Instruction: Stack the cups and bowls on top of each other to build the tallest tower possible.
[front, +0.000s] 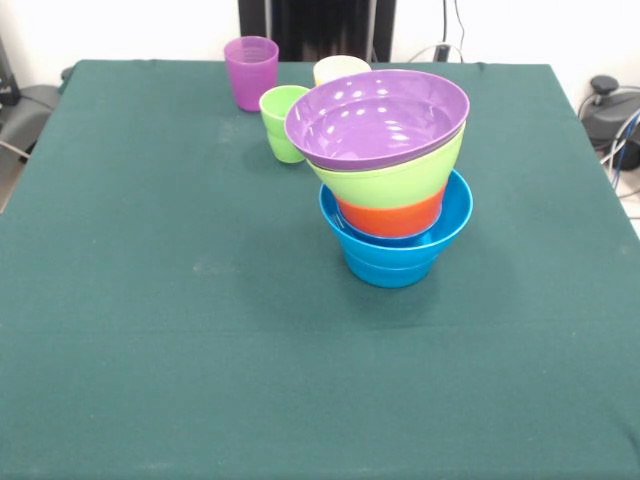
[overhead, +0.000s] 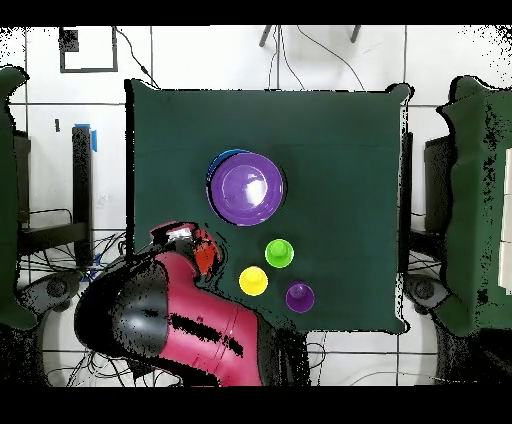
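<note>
Front view. The tower (front: 392, 180) stood a little right of the middle of the green table (front: 150, 350). It read, from the bottom, as a light blue bowl (front: 395, 245), an orange bowl (front: 390, 215) seated in it, a lime green bowl (front: 395, 180) above that, and a large purple bowl (front: 377, 118) on top, tilted so that its opening faced the camera. Three cups stood loose behind and to the left of the pile: a purple cup (front: 251, 70) farthest back, a green cup (front: 282, 122) just beside the pile, and a yellow cup (front: 340, 70) partly hidden behind the purple bowl's rim. No arm or gripper showed in this view.

Overhead view. The purple bowl (overhead: 246, 190) covered nearly the whole pile, with only a sliver of blue rim (overhead: 222, 156) showing at one side. The green cup (overhead: 279, 252), yellow cup (overhead: 253, 281) and purple cup (overhead: 299, 296) lay in a loose group between the pile and the robot's edge of the table, none touching the pile. The red and black arm (overhead: 175, 320) was folded back over the table's corner near the base; whether the gripper was open or closed could not be told, and nothing appeared to be held.

Progress, as judged: four bowls were stacked (any others nested inside could not be seen), and the three visible cups were not yet added.
</note>
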